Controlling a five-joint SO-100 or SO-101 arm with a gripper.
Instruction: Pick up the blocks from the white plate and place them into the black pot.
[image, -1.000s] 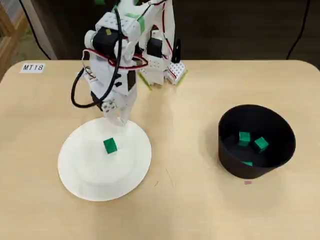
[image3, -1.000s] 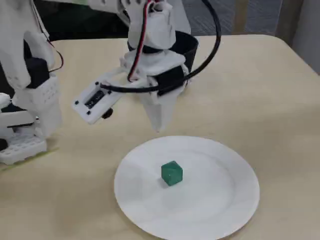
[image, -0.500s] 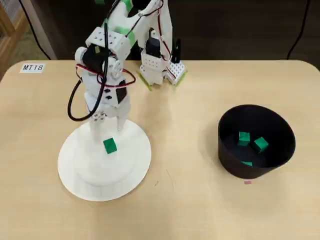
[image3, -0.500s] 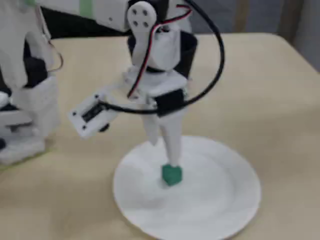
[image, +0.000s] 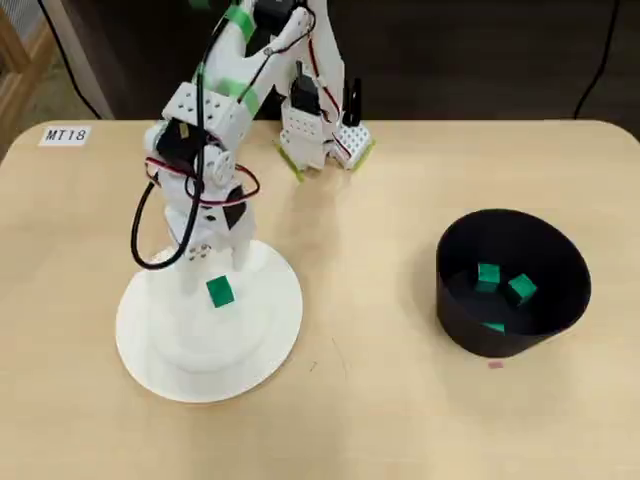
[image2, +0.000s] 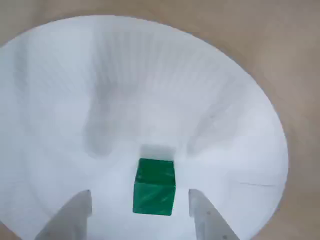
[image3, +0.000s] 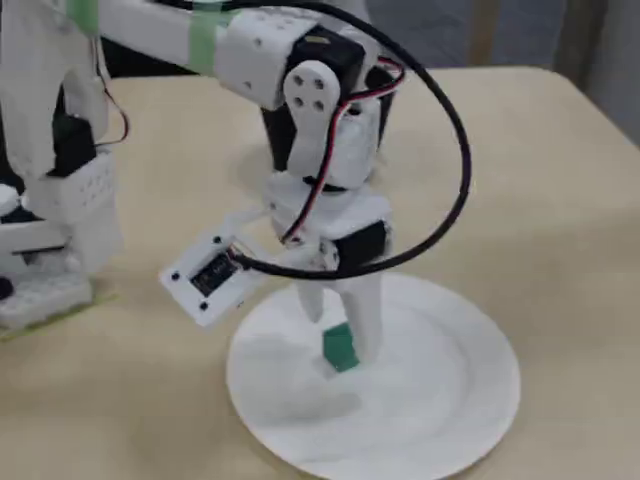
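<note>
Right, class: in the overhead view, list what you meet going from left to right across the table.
MT18 label → white plate with one green block on it, the open gripper straddling it → black pot, with more green blocks inside.

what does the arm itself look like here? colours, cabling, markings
The arm is white printed plastic with black servo motors and green tape bands on the upper link. A thick black cable loops around the wrist, with thin red wires beside it. The gripper has plain pale, tapered fingers. A small white camera module sits at the wrist.
</note>
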